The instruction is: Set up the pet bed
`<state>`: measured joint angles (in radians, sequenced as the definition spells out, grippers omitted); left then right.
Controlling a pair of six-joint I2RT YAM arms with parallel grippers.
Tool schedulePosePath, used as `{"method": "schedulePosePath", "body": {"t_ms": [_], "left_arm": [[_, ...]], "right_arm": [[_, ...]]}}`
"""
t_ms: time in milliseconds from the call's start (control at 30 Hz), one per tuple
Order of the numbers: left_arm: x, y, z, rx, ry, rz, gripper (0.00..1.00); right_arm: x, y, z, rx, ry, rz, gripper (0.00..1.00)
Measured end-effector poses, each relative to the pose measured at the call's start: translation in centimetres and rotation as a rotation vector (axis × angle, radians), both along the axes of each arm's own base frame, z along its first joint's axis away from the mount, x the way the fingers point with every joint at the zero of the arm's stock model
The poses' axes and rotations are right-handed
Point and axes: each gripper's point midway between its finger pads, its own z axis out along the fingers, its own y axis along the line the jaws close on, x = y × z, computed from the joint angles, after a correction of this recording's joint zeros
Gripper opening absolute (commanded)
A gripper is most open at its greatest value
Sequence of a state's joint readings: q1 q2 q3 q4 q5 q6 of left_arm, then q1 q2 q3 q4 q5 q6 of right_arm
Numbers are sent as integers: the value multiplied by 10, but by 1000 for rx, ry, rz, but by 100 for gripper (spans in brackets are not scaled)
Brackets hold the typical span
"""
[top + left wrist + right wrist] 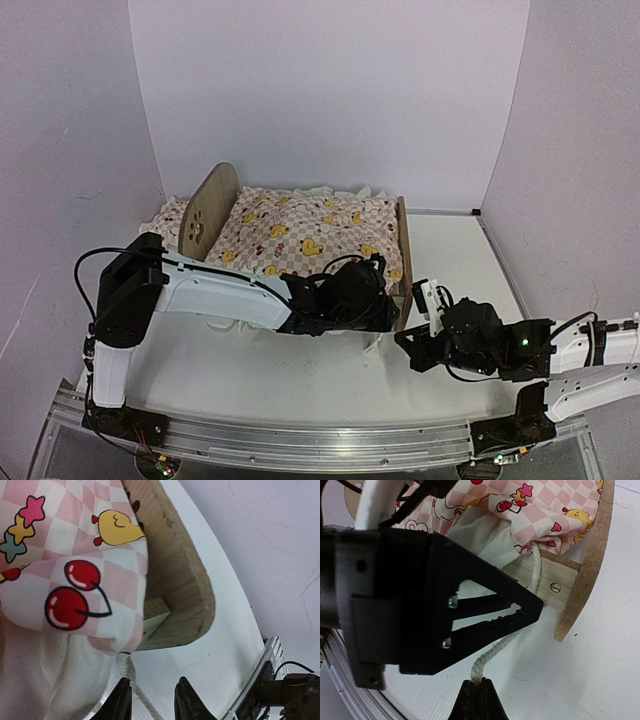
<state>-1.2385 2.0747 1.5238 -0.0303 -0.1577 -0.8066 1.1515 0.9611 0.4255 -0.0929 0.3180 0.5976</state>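
Observation:
The pet bed [213, 208] stands at the back left, its plywood headboard on the left and footboard [592, 555] on the right. A pink checkered duck-print cover [310, 235] lies over it. From the cover's near right corner [115, 630] hangs a white rope [492, 657]. My left gripper [152, 700] hovers at that corner, open, with the rope [131, 680] running between its jaws against one finger [120, 702]. My right gripper [479, 692] sits just in front of the bed's corner and is shut on the rope's free end. The bed's fabric base is hidden under the cover.
An aluminium rail [300, 440] runs along the near table edge below both arm bases. White walls close in the table [460, 260] at the back and sides. The two grippers work very close together at the bed's near right corner [560, 625].

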Motion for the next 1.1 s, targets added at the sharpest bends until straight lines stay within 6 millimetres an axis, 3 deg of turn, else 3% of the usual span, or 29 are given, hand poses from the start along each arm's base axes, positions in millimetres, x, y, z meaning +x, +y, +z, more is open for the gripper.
{"method": "schedulePosePath", "body": {"t_ms": [467,667,800,1100], "left_arm": [[30,-4,-20,118,-45,148,26],[42,-1,-18,156,-81,214,17],[50,2,-20,182,-112,254,0],[50,9,-24,167,-168,223,0]], "right_arm": [[0,0,0,0,0,1,0],[0,1,0,3,0,2,0],[0,3,1,10,1,6,0],[1,3,3,52,22,-25,0]]}}
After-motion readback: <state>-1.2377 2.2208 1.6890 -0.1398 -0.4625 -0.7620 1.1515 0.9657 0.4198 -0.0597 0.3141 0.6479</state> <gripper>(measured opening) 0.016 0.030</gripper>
